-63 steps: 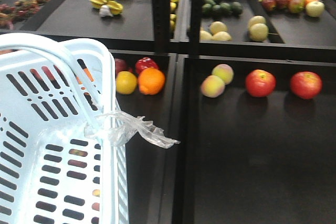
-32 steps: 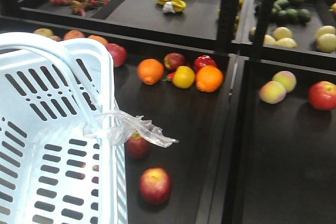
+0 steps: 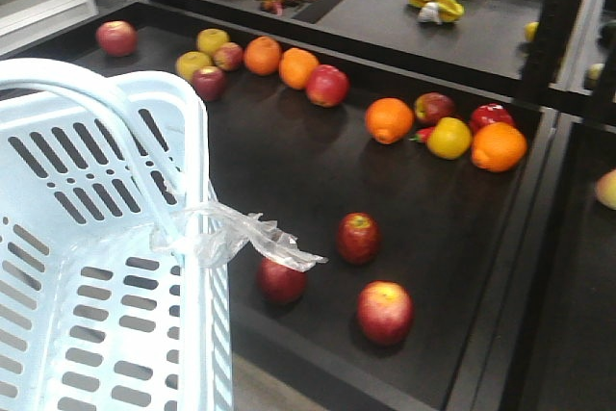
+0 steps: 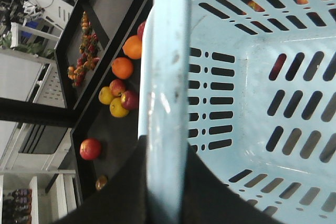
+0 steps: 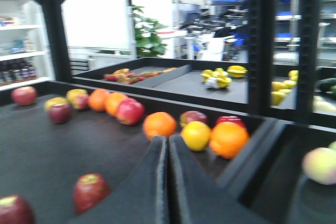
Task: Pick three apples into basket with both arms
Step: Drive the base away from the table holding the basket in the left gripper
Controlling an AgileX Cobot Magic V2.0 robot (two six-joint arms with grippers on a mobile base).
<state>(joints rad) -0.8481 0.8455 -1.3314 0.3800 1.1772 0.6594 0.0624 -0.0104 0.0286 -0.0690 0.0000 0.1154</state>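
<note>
**Left gripper** [image 4: 167,153] is clamping a hoop handle [image 4: 167,51] of the pale blue basket [image 4: 252,77], which is filling the near left of the front view. Three dark red apples [image 3: 358,237] are lying apart on the black shelf tray [image 3: 289,170] just right of the basket (the leftmost apple [image 3: 281,279] is showing partly behind the clear plastic scrap [image 3: 241,238]). **Right gripper** [image 5: 168,145] is hovering over the tray, fingers pressed together and holding nothing; oranges [image 5: 160,124] are lying beyond it.
</note>
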